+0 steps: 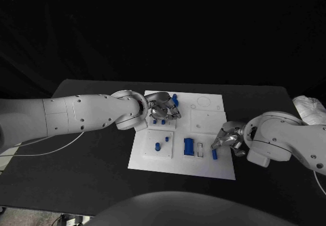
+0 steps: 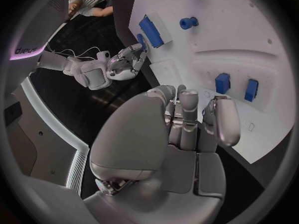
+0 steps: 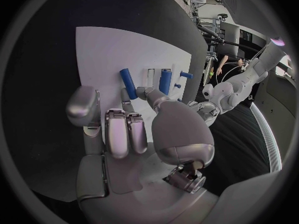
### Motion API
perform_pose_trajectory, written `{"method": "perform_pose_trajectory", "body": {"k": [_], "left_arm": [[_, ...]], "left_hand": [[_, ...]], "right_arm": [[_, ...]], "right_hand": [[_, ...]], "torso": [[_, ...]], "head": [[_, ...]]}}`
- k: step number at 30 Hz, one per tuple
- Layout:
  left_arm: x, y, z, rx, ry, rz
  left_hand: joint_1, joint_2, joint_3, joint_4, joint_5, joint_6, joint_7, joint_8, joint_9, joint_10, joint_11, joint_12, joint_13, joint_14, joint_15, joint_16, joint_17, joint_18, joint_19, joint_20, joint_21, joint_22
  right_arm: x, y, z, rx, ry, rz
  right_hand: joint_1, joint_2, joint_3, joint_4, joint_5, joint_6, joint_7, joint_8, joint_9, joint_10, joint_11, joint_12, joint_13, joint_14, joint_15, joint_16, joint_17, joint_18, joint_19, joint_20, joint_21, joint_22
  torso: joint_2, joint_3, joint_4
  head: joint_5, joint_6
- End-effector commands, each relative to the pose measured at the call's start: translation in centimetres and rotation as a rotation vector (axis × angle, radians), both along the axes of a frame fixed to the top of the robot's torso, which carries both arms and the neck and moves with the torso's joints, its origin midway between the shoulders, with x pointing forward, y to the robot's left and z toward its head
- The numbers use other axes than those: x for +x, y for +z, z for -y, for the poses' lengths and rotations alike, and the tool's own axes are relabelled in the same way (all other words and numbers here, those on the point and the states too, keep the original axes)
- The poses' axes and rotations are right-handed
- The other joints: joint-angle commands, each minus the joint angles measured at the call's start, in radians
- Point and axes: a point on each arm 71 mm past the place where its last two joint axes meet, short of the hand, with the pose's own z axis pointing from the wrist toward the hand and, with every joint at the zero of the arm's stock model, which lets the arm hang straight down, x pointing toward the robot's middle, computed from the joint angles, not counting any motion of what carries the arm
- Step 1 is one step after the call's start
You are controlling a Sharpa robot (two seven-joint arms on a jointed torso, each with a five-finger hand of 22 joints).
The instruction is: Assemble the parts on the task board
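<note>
Left hand: over the board's far left, fingers curled beside an upright blue peg; whether it grips the peg cannot be told. 
Board: white, on black table. Holds two small pegs, a peg block, a flat block lying long axis near-to-far. 
Right hand: at the right edge, fingers half curled, holding a bar.

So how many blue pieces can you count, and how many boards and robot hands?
Blue parts: 7
White task board: 1
Silver hands, left hand and right hand: 2
Total: 10
</note>
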Motion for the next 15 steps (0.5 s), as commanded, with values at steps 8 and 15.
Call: {"method": "perform_pose_trajectory", "body": {"k": [8, 15], "left_arm": [[-0.1, -0.1, 0.3, 0.009, -0.015, -0.019], [-0.1, -0.1, 0.3, 0.009, -0.014, -0.018]], "left_hand": [[0.007, 0.006, 0.005, 0.001, 0.002, 0.0, 0.006, 0.005, 0.001, 0.004, 0.0, 0.005, 0.002, -0.009, 0.001, -0.008, -0.005, 0.008, -0.007, 0.0, -0.007, 0.179], [0.006, 0.005, 0.005, 0.001, 0.002, -0.001, 0.006, 0.004, 0.001, 0.003, 0.0, 0.005, 0.002, -0.01, 0.002, -0.008, -0.005, 0.008, -0.008, 0.0, -0.007, 0.179]], "right_arm": [[0.8, 0.1, -1.3, 0.02, -0.022, -0.055], [1.3, 0.0, -1.7, 0.03, -0.039, -0.078]], "right_hand": [[-0.009, 0.0, 0.038, -0.035, -0.011, -0.001, -0.006, 0.005, 0.006, 0.106, 0.0, 0.004, 0.263, 0.063, 0.001, -0.003, 0.071, 0.015, -0.006, 0.002, -0.001, 0.117], [-0.012, 0.002, 0.039, -0.033, -0.017, -0.002, -0.006, 0.005, 0.005, 0.106, 0.0, 0.004, 0.263, 0.063, 0.001, -0.003, 0.072, 0.015, -0.005, 0.002, 0.002, 0.118]], "torso": [[0.001, -0.0003, 0.0013], [-0.001, -0.0003, 0.0004]], "head": [[-0.006, 0.0], [-0.005, 0.0]]}}
